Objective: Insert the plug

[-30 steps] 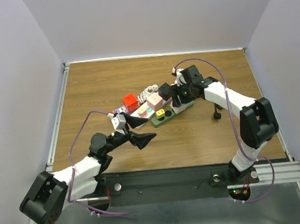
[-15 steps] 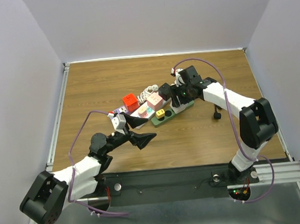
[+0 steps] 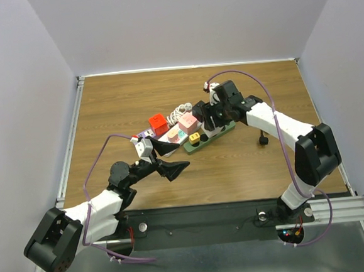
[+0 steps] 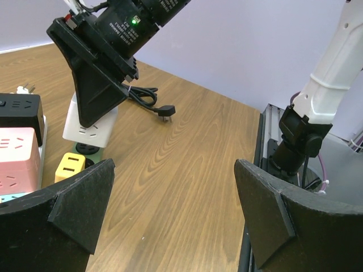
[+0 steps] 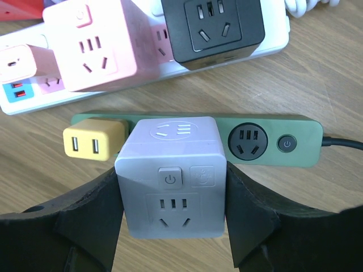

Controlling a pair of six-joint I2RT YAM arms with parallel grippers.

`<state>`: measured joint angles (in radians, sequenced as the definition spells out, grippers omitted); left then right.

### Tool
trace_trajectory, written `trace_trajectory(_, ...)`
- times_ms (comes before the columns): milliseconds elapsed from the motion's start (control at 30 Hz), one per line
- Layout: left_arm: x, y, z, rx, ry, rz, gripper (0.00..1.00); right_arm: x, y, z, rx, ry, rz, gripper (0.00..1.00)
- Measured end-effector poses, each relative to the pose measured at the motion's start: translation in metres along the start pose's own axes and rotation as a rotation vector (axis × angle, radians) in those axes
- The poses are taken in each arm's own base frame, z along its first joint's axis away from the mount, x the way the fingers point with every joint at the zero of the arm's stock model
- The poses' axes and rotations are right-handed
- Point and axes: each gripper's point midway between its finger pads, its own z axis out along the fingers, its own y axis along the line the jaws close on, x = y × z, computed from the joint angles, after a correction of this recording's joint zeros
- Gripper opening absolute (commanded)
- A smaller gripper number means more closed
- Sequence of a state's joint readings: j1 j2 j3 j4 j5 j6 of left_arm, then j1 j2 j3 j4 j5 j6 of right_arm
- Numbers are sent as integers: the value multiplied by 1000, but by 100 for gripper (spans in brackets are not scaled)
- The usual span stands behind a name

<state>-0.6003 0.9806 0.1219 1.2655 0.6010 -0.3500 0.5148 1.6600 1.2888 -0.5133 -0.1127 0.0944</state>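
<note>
A wood-grain table [image 3: 135,102] stands between plain pale walls [image 3: 179,23]. At its middle the right tool [image 3: 206,117] pinches the white cube plug [image 5: 170,175] over the green power strip [image 5: 266,141]. The left tool [image 3: 173,158] hangs spread wide, nearer the front edge.

Cube plug [image 5: 170,175] sits over the near strip [image 5: 306,141], not touching it; small adapter [image 5: 93,141] left, far strip [image 5: 275,31] behind

right hand [image 3: 209,119] | shifted slightly left | white cube plug [image 5: 170,175] moved with it
</note>
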Motion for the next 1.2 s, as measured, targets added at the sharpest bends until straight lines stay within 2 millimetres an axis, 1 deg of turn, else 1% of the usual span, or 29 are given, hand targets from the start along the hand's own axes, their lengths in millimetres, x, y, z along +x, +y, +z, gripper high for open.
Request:
trace_trajectory(67,0,0,0,0,0,0,98,-2,1,-2,1,-10,-4,0)
trace_trajectory(467,3,1,0,-4,8,-6,98,-3,-6,-1,46,-16,8,1)
trace_trajectory(1100,3,1,0,-3,8,-6,98,9,-13,14,72,32,18,1)
trace_trajectory(1200,3,1,0,-3,9,-6,98,9,-13,14,74,30,18,0)
